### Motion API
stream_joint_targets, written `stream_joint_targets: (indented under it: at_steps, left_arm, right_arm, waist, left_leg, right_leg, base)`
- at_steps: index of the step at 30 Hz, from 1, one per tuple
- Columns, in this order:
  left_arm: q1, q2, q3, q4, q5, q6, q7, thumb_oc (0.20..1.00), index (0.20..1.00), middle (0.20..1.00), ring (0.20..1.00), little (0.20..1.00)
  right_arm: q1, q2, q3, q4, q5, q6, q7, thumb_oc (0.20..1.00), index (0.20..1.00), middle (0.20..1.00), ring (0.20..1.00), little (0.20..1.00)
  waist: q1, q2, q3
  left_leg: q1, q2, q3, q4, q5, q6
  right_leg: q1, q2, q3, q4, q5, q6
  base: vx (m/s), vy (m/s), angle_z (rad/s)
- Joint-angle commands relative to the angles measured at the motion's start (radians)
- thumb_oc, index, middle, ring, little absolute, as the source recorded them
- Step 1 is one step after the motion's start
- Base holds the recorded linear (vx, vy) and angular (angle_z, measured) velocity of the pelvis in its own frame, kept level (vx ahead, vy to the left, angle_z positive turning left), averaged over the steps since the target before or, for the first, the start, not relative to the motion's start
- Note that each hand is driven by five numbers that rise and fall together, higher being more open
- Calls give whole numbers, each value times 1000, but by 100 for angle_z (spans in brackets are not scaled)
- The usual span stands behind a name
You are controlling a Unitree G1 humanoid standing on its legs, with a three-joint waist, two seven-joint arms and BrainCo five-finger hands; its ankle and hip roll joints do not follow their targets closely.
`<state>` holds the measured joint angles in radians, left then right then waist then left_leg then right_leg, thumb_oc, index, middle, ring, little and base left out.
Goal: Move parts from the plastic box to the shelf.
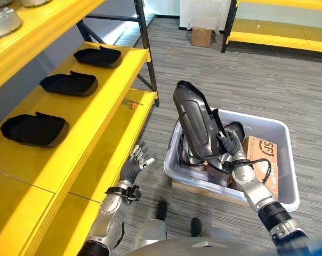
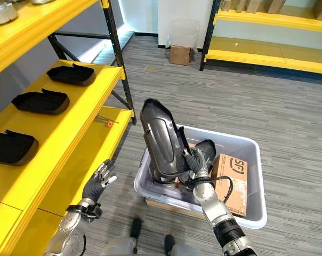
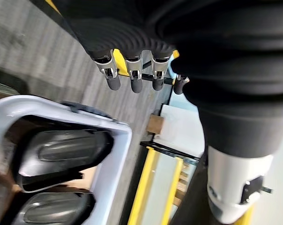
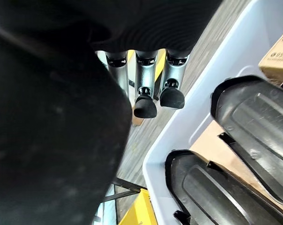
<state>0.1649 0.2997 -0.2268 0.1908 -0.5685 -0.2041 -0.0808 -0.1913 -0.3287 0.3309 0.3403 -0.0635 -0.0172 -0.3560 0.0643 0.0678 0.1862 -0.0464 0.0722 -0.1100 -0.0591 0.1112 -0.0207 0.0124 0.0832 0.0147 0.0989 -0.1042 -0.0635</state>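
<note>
My right hand (image 1: pixel 230 147) is shut on a long dark grey part (image 1: pixel 195 120) and holds it nearly upright above the white plastic box (image 1: pixel 287 134). In the right wrist view my curled fingers (image 4: pixel 146 101) press against that part (image 4: pixel 52 140). More dark parts (image 4: pixel 254 122) lie in the box beside a cardboard carton (image 1: pixel 263 156). Three black parts (image 1: pixel 34 129) (image 1: pixel 69 84) (image 1: pixel 98 56) rest in a row on the yellow shelf (image 1: pixel 105 96) at the left. My left hand (image 1: pixel 134 165) hangs open beside the lower shelf board, holding nothing.
A small orange-tipped tool (image 1: pixel 133 105) lies on the lower shelf board. Silver parts (image 1: pixel 3 21) sit on the upper shelf. A cardboard box (image 1: pixel 202 36) and a second yellow rack (image 1: pixel 278 37) stand at the back. The plastic box rests on a flat board (image 1: pixel 203 192).
</note>
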Motion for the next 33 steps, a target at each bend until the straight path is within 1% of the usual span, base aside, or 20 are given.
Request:
stream_joint_targets:
  at_steps: [1,2,6,7,10,11,12,13,14,15,16,19,20,21,23,25,28,29,31,33]
  left_arm:
    - [-94,36,18,-18,-2,-75,-19,1000,1000,1000,1000,1000]
    - [-100,34,16,-15,1,-76,-25,1000,1000,1000,1000,1000]
    - [-106,21,3,-11,32,-70,-87,1000,1000,1000,1000,1000]
    - [-109,16,-5,-12,42,-71,-93,1000,1000,1000,1000,1000]
    - [-114,5,-19,-9,56,-81,-67,1000,1000,1000,1000,1000]
    - [-124,3,-23,-18,40,-72,-49,1000,1000,1000,1000,1000]
    - [-124,2,-23,-19,40,-72,-49,1000,1000,1000,1000,1000]
    - [-121,3,-31,-26,35,-70,-45,1000,1000,1000,1000,1000]
    - [-121,3,-31,-26,33,-67,-47,1000,1000,1000,1000,1000]
    - [-120,4,-36,-25,28,-70,-46,1000,1000,1000,1000,1000]
    - [-123,3,-44,-9,22,-84,-42,1000,1000,1000,1000,1000]
    - [-133,-4,-54,9,5,-107,-32,1000,1000,1000,1000,1000]
    - [-144,-7,-57,20,18,-118,-1,1000,1000,1000,1000,1000]
    - [-148,-8,-58,20,19,-120,10,1000,1000,1000,1000,1000]
    - [-138,-4,-59,2,49,-127,55,1000,1000,1000,1000,1000]
    - [-126,9,-51,-7,77,-132,79,1000,1000,1000,1000,1000]
    - [-92,25,-31,-23,111,-147,111,1000,1000,1000,1000,1000]
    - [-71,43,-13,-38,136,-158,123,1000,1000,1000,1000,1000]
    - [-58,53,-2,-51,151,-160,114,1000,1000,1000,1000,1000]
    - [-54,67,-10,-61,186,-175,98,1000,1000,1000,1000,1000]
  right_arm:
    - [-120,-19,-3,-74,17,-136,-27,200,200,200,200,200]
    - [-125,-17,-2,-73,19,-135,-33,200,200,200,200,200]
    - [-63,-10,-15,-128,-4,-119,-85,200,200,200,200,200]
    - [-55,-10,-18,-128,-6,-120,-84,200,200,200,200,200]
    - [-63,-16,-16,-116,0,-121,-64,200,200,200,200,200]
    - [-74,-31,-12,-112,0,-116,-50,200,200,200,200,200]
    - [-74,-31,-12,-111,1,-117,-50,200,200,200,200,200]
    - [-84,-41,0,-100,2,-114,-52,200,200,200,200,200]
    - [-86,-43,1,-100,2,-113,-54,200,200,200,200,200]
    - [-93,-44,11,-100,0,-102,-60,200,200,200,200,200]
    - [-112,-51,22,-85,3,-98,-55,200,200,200,200,200]
    - [-143,-59,39,-80,1,-83,-48,200,200,200,200,200]
    - [-155,-63,50,-74,7,-84,-27,200,200,200,200,200]
    - [-158,-66,51,-73,6,-87,-15,200,200,200,200,200]
    - [-143,-64,54,-83,8,-80,14,200,200,200,200,200]
    - [-126,-55,54,-83,14,-79,32,200,200,200,200,200]
    - [-113,-32,58,-83,23,-85,52,200,200,200,200,200]
    - [-117,-5,65,-86,33,-66,65,200,200,200,200,200]
    - [-129,20,72,-78,46,-52,70,200,200,200,200,200]
    - [-143,52,76,-71,61,-38,50,200,200,200,200,200]
  waist:
    - [6,-43,12]
    - [4,-37,17]
    - [-46,-24,23]
    - [-56,-24,20]
    - [-65,-27,6]
    - [-74,-21,-11]
    - [-75,-20,-11]
    - [-81,-9,-24]
    - [-83,-8,-25]
    - [-89,-2,-33]
    - [-96,4,-42]
    - [-108,17,-50]
    - [-112,37,-55]
    - [-115,46,-49]
    - [-111,66,-46]
    - [-100,67,-48]
    - [-67,49,-48]
    - [-35,31,-45]
    - [-5,15,-40]
    - [36,-4,-29]
  left_leg:
    - [-39,-173,28,11,-13,66]
    - [-44,-172,40,13,-13,65]
    - [-43,-124,265,44,-29,32]
    - [-43,-105,299,61,-33,21]
    - [-23,-51,315,104,-55,4]
    - [9,10,337,119,-55,-13]
    - [10,10,336,120,-56,-14]
    - [35,83,353,130,-2,-42]
    - [39,94,358,133,5,-47]
    - [43,128,367,141,40,-62]
    - [52,173,382,156,72,-82]
    - [63,209,404,165,110,-102]
    - [71,197,409,146,87,-112]
    - [71,192,425,138,84,-99]
    - [81,162,424,114,56,-86]
    - [97,132,419,84,23,-68]
    - [121,102,394,42,-12,-50]
    - [130,84,369,21,-21,-38]
    - [136,66,365,8,-28,-25]
    - [128,38,366,6,-38,-5]
  right_leg:
    - [-23,-31,-36,-81,124,53]
    - [-27,-35,-47,-83,126,54]
    - [-1,-85,-177,-106,126,72]
    - [4,-99,-200,-108,125,72]
    - [4,-138,-236,-99,121,66]
    - [-5,-172,-271,-85,110,61]
    - [-4,-172,-272,-83,108,61]
    - [-4,-194,-303,-71,95,52]
    - [-3,-197,-309,-69,92,50]
    - [-4,-208,-318,-65,88,47]
    - [-2,-233,-334,-52,76,46]
    - [-13,-259,-351,-31,64,44]
    - [-17,-273,-348,-9,47,63]
    - [-20,-280,-360,4,54,61]
    - [-8,-291,-357,21,52,74]
    - [10,-302,-352,20,58,89]
    - [36,-327,-360,6,80,114]
    - [50,-344,-378,-7,102,135]
    - [65,-361,-406,-23,126,159]
    - [77,-393,-452,-40,172,184]
  base:
    - [-371,-83,25]
    - [-271,-58,24]
    - [-131,-10,92]
    - [-87,36,134]
    - [-62,111,116]
    - [-74,171,57]
    - [-90,302,66]
    - [-40,195,46]
    - [-57,297,52]
    - [-36,330,36]
    - [-42,363,30]
    - [-47,382,39]
    - [-60,534,47]
    - [-24,574,59]
    - [-33,521,63]
    - [-8,514,71]
    - [-28,456,59]
    - [-90,529,26]
    - [-119,420,37]
    - [-172,336,38]
